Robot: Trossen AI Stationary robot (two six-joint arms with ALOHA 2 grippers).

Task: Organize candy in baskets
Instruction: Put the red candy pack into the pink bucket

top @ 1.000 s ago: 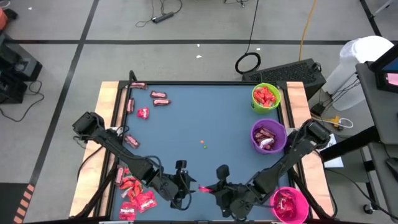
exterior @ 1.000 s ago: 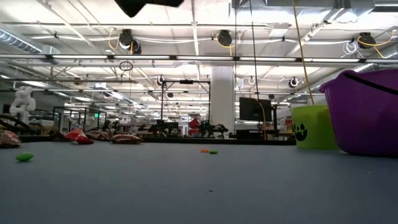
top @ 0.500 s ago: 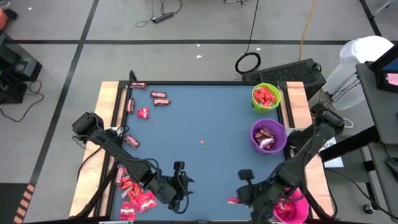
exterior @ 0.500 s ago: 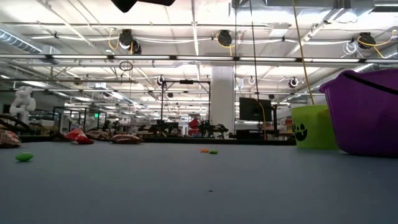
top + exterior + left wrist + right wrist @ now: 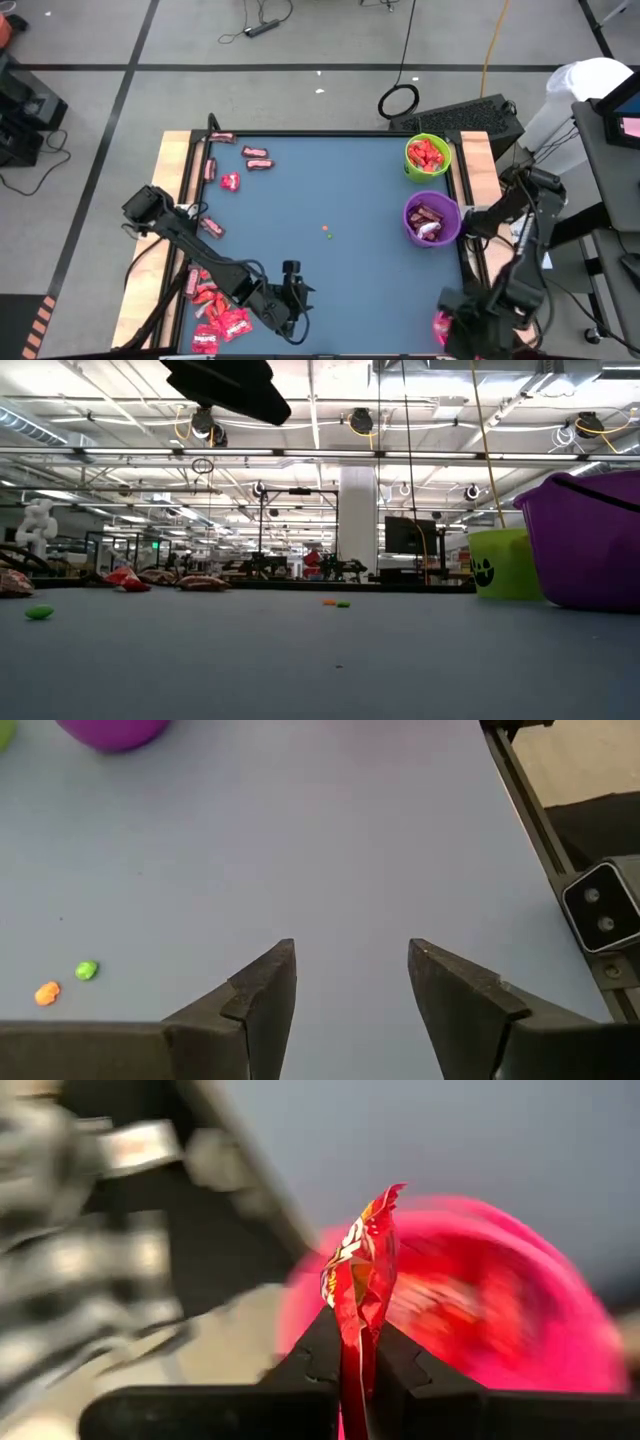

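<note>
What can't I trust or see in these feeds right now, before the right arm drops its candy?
- Pink basket: in the high view the right arm covers nearly all of it; in the right wrist view it is smeared by motion, so its contents are unreadable.
- Right gripper: its fingers, pinching a red candy, show only in its wrist view.
- Low view: neither gripper's tips appear; only a dark arm part enters from above.
- Candy pile beside the left gripper: wrappers too small to count.

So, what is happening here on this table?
The right pincer is shut on a red candy above the pink basket at the table's near right corner. The left pincer is open and empty beside a pile of candy. The green basket and purple basket already hold candy.
</note>
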